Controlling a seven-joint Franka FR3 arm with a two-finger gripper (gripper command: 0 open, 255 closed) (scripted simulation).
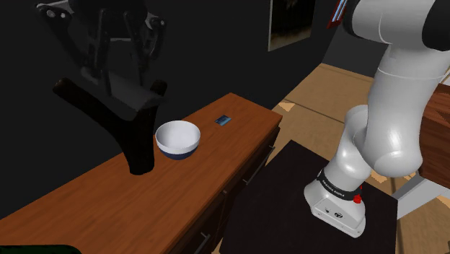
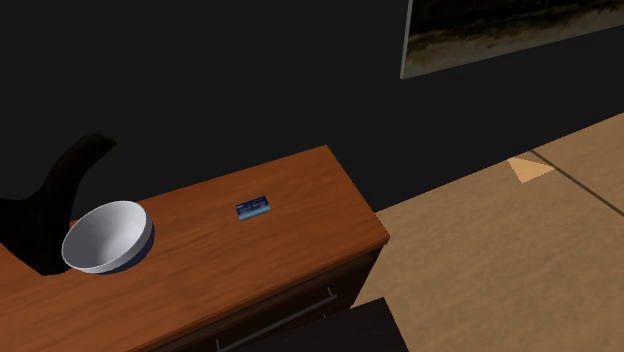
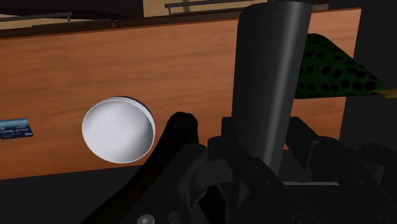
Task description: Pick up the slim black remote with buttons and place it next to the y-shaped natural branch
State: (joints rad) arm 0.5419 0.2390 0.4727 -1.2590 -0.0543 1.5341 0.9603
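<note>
Shoulder view: bowl shows its white inside and dark blue outside, card at its 2 o'clock, branch at 8. Gripper state? Can't tell.

Brown wood-grain tabletop, stretching from 7 o'clock to 1 o'clock across the shoulder view, with drawer fronts below its 4 o'clock edge. Standing on it toward the 9 o'clock side, a black Y-shaped branch, foot down and forks up. Just beside that foot, at its 2 o'clock, an upright bowl, white inside and dark blue outside. Farther toward 2 o'clock and well apart from the bowl, a small flat blue card with pale marks. Beyond the branch on the side away from the bowl, a green black-spotted piece, kind unclear.
</note>
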